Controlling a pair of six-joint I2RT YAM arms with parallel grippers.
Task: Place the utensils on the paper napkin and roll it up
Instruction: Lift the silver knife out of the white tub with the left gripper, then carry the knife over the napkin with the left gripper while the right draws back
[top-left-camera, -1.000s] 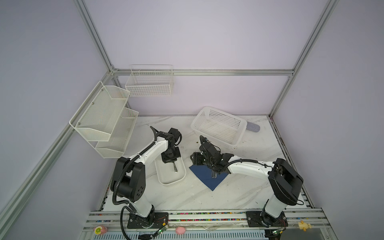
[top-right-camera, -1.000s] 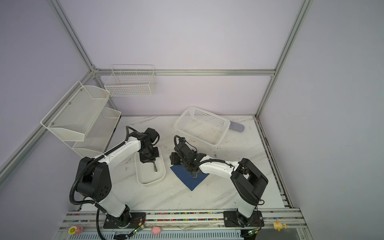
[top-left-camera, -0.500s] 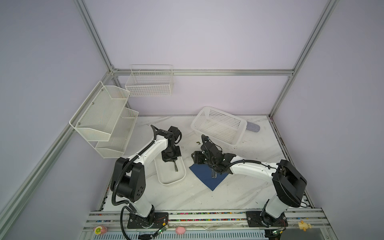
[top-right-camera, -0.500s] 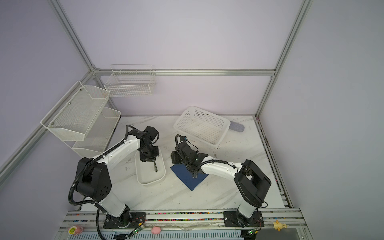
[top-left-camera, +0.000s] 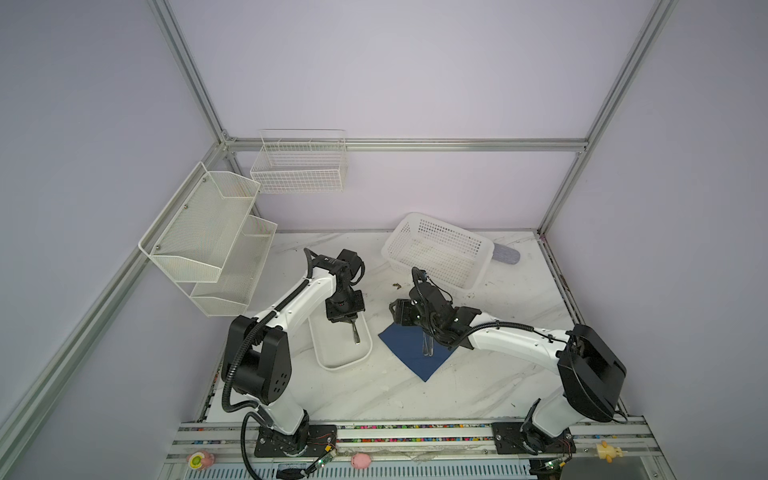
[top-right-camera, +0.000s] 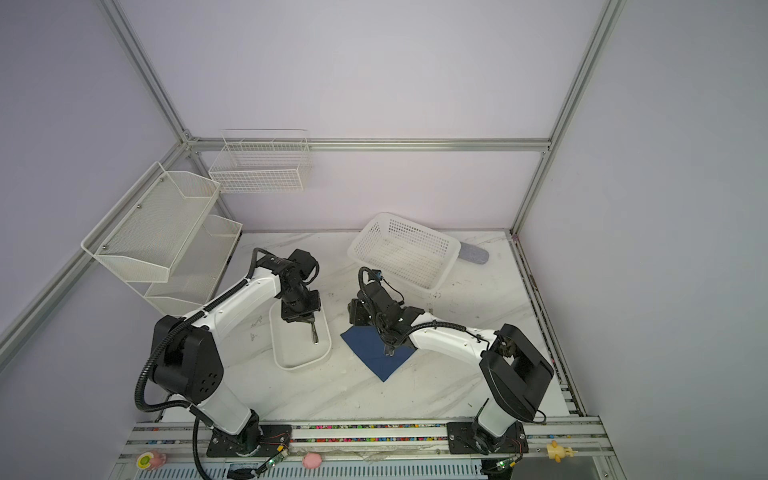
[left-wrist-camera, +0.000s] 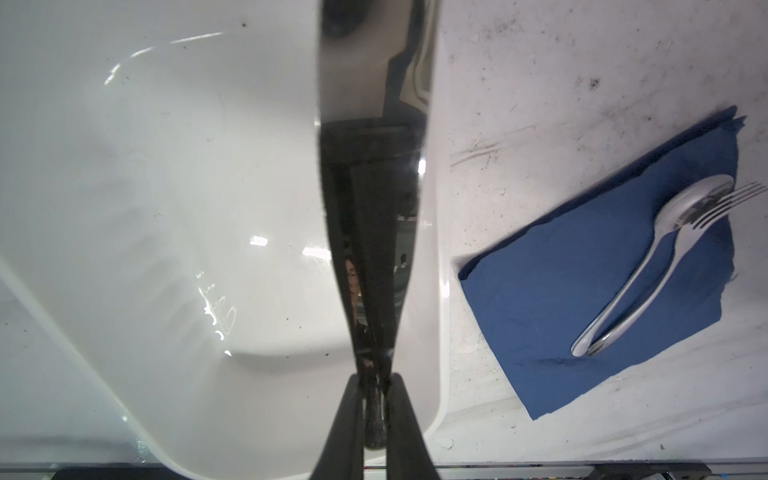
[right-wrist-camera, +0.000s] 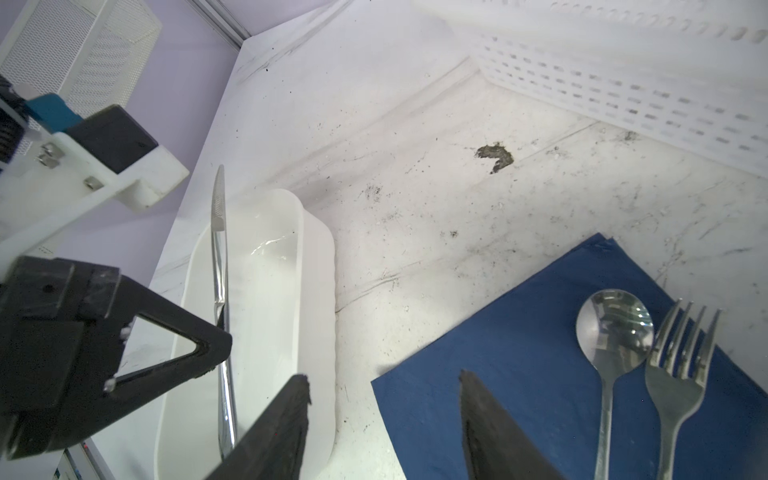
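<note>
Left gripper (left-wrist-camera: 376, 379): jaws clamped together on the knife (right-wrist-camera: 219, 257) handle, same hold as a second ago. The knife hangs over the white dish (top-left-camera: 332, 362); I cannot tell whether it touches the floor.

Right gripper (right-wrist-camera: 382, 378): jaws apart, nothing between them, over the dish-side corner of the paper napkin (left-wrist-camera: 561, 291).

Spoon (right-wrist-camera: 614, 328) and fork (right-wrist-camera: 675, 374) lie side by side on the napkin, mid-counter (top-left-camera: 415, 399), just right of the dish.

Change: my right arm (top-left-camera: 515, 336) has swung slightly toward the counter's right edge.

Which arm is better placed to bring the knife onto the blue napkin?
Left. The left gripper is shut on the knife over the white dish, beside the napkin. The right gripper is open and empty above the napkin, where spoon and fork lie.
</note>
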